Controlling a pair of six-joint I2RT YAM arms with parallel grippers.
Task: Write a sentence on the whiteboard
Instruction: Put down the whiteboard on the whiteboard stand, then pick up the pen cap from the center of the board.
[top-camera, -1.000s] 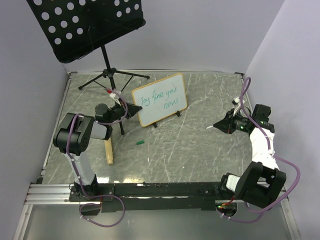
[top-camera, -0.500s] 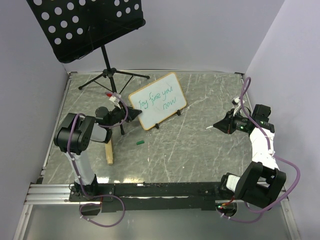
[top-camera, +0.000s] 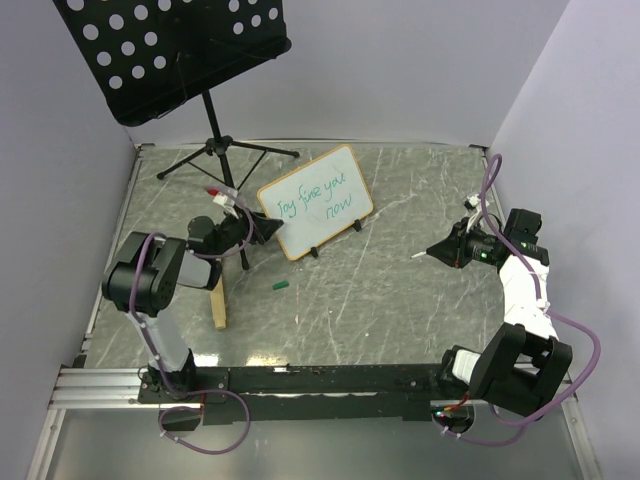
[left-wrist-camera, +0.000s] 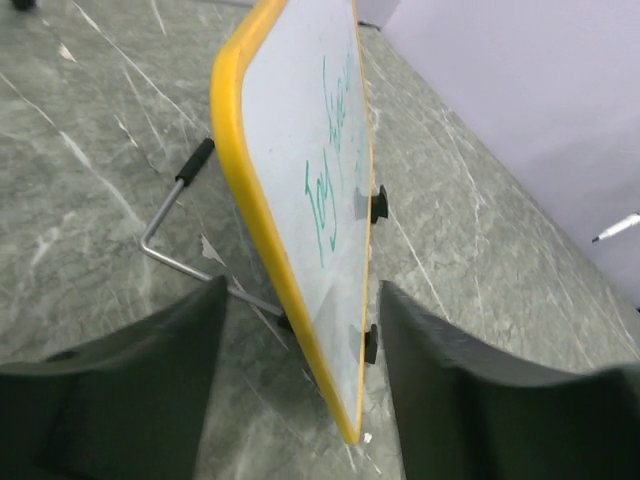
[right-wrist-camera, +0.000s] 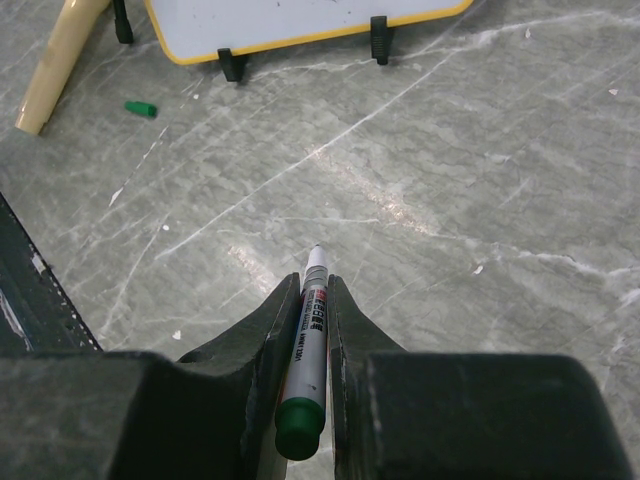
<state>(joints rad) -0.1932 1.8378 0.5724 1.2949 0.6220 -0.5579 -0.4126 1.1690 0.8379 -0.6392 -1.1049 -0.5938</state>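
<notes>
The whiteboard (top-camera: 315, 200), tan-framed and propped on a small wire stand, carries green handwriting and stands left of centre on the table. My left gripper (top-camera: 262, 226) is open at its left edge. In the left wrist view the board's yellow-looking edge (left-wrist-camera: 262, 200) stands between the spread jaws of the left gripper (left-wrist-camera: 300, 290), with a gap on each side. My right gripper (top-camera: 432, 250) hovers at the right, well away from the board, shut on a green-capped marker (right-wrist-camera: 310, 340) whose uncapped tip points forward. The board's lower edge (right-wrist-camera: 290, 18) shows at the top of the right wrist view.
A black perforated music stand (top-camera: 180, 50) rises at the back left, its tripod legs (top-camera: 215, 152) on the table behind the left arm. A tan wooden stick (top-camera: 217, 300) lies beside the left arm. A small green cap (top-camera: 281, 286) lies in front of the board.
The left gripper has opened and let go of the whiteboard's left edge. The board swung slightly toward the left before that. The right arm has not moved.
</notes>
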